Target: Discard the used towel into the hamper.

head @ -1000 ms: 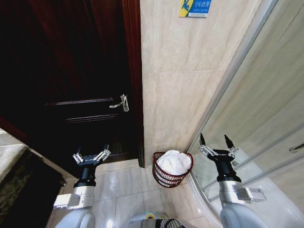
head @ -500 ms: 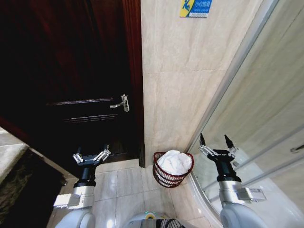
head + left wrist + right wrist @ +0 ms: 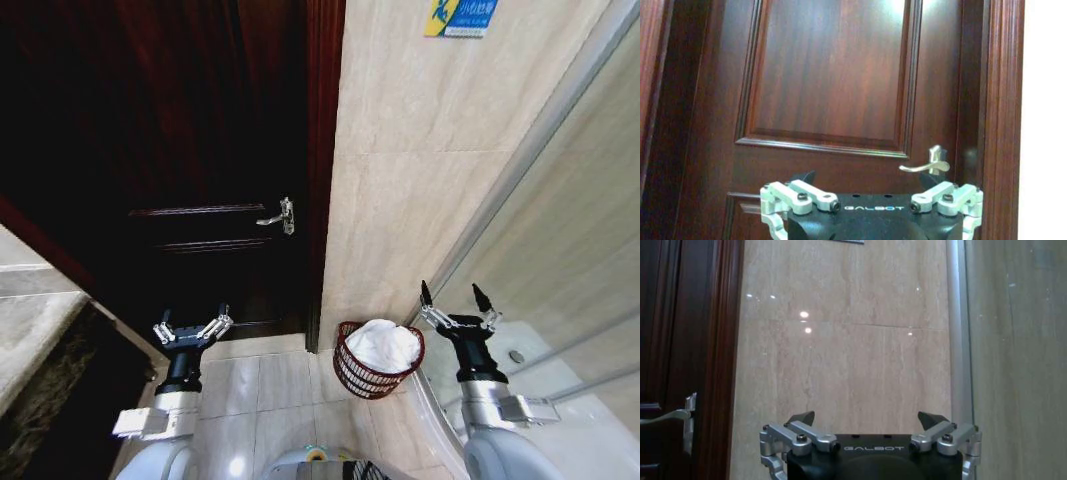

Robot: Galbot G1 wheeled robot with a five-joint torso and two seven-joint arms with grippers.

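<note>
The whole head view had swung since half a second earlier: the door handle point(image 3: 278, 216), the dark wooden door point(image 3: 180, 150), the blue sign point(image 3: 460, 17) high on the wall and the hamper point(image 3: 378, 362) all sat further toward the right side of the picture than before, so the camera had turned and the things themselves had not moved. The hamper stood on the tiled floor point(image 3: 270, 395) in the corner where the beige marble wall point(image 3: 420, 200) met the glass shower partition point(image 3: 560, 250), just beside the door frame. A white towel point(image 3: 383, 343) lay bundled inside it, heaped up to the rim.

Both arms kept the same raised pose as in the earlier frames. The left gripper point(image 3: 192, 331) was held up in front of the lower part of the door, its jaws spread wide and holding nothing; the left wrist view showed the left gripper point(image 3: 871, 192) facing the door panel and handle. The right gripper point(image 3: 458, 303) hung beside and above the hamper, near the glass, jaws likewise wide apart and empty; the right wrist view had it point(image 3: 867, 427) facing the marble wall.
</note>
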